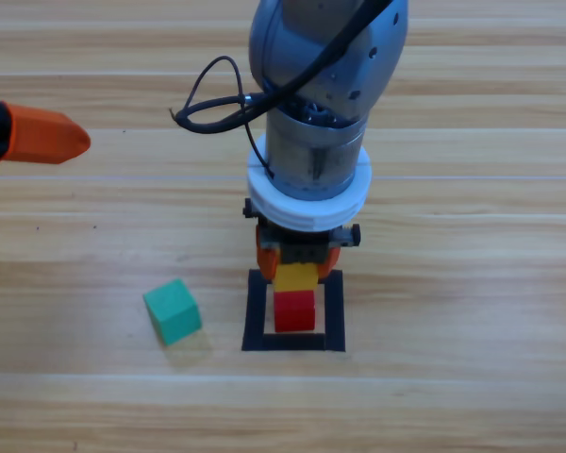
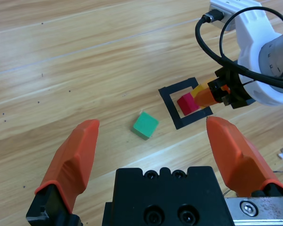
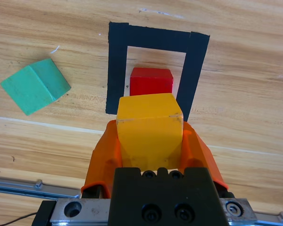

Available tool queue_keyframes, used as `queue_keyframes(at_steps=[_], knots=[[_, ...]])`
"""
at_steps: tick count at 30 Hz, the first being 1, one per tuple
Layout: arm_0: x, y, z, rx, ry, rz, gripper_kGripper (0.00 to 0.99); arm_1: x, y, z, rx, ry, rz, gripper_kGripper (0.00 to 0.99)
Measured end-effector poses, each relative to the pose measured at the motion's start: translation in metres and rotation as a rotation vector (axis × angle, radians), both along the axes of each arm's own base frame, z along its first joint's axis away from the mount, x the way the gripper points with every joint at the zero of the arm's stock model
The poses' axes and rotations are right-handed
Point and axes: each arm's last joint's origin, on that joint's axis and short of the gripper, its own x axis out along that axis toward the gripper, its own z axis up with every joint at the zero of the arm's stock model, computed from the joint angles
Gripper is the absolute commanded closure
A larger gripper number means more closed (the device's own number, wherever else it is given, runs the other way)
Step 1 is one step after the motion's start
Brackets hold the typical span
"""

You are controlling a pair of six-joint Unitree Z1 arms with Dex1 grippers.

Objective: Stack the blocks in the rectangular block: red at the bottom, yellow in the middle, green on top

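The red cube (image 1: pixel 294 311) sits inside the tape square (image 1: pixel 255 316) near the table's front edge, the right gripper (image 3: pixel 150 141) clenches the yellow cube (image 3: pixel 150 123) above it, unplaced; the green cube (image 1: pixel 173 311) waits just outside, and the left gripper (image 2: pixel 153 160) idles, jaws apart.

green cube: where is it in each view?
High view: green cube lower left, on the table, left of the black tape square.
Left wrist view: centre, left of the square.
Right wrist view: upper left, left of the square.
Shared landmark: the tape square with the red cube inside.
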Motion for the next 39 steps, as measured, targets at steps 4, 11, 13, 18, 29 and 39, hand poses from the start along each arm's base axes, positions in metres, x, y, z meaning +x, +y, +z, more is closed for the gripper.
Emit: queue_keyframes(at_steps=[4, 11, 13, 18, 29, 39], knots=[[0.0, 0.0, 0.0, -0.002, 0.0, 0.0, 0.016, 0.001, 0.002, -0.004, -0.002, 0.006, -0.034, 0.99], [0.0, 0.0, -0.001, -0.004, 0.0, 0.001, 0.016, 0.004, 0.008, -0.027, -0.039, 0.032, -0.079, 0.99], [0.0, 0.0, -0.003, 0.002, 0.005, 0.001, 0.016, 0.004, 0.007, -0.027, -0.04, 0.033, -0.084, 0.99], [0.0, 0.0, -0.004, 0.005, 0.007, 0.001, 0.016, 0.004, 0.007, -0.027, -0.04, 0.032, -0.092, 0.99], [0.0, 0.0, -0.004, -0.001, 0.003, 0.001, 0.016, 0.006, 0.01, -0.023, -0.022, 0.021, -0.096, 0.123], [0.0, 0.0, -0.004, -0.001, 0.002, 0.001, 0.016, 0.011, 0.018, -0.031, -0.048, 0.026, -0.1, 0.0]])
